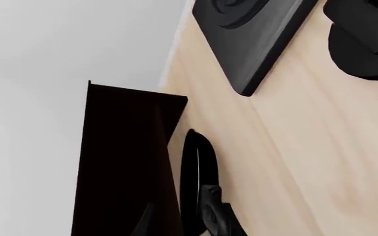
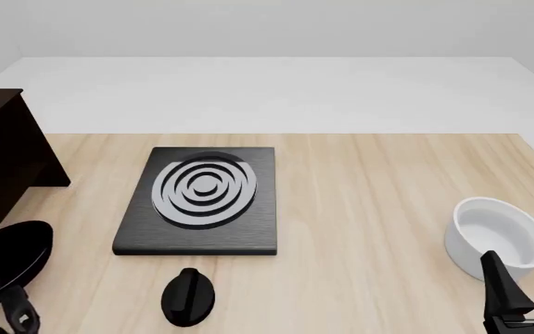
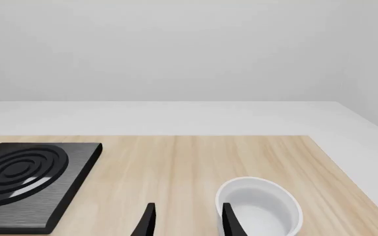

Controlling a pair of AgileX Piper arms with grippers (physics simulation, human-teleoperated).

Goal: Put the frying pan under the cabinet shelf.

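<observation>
1. Nearest the camera in the front view, the left gripper (image 2: 3, 309) sat at the lower left corner of the worktop (image 2: 378, 202). Its jaws appeared to pinch the rim of the frying pan (image 2: 12, 254); the contact itself was dark on dark, and the left wrist view showed only that the fingers lay against the pan's near edge.
2. The right gripper (image 2: 525, 289) hung at the lower right with jaws spread and nothing between them, just short of the white bowl (image 2: 497, 233).
3. The frying pan stood tilted on its edge at the left of the worktop, just beside the cabinet shelf (image 2: 3, 160) and not yet under a board. In the left wrist view its rim (image 1: 192, 182) lay close along the cabinet's dark side panel.
4. Handling judgement: the pan looked rigid, fairly heavy and glossy, so likely to twist in a light grip. A hold on the handle near the bowl of the pan would limit swing; the rim offers a poorer purchase.
5. A small black knob (image 2: 188, 297) lay near the front edge, well clear of the pan.
6. Further back, the stove plate (image 2: 202, 202) lay flat at mid-worktop.
</observation>
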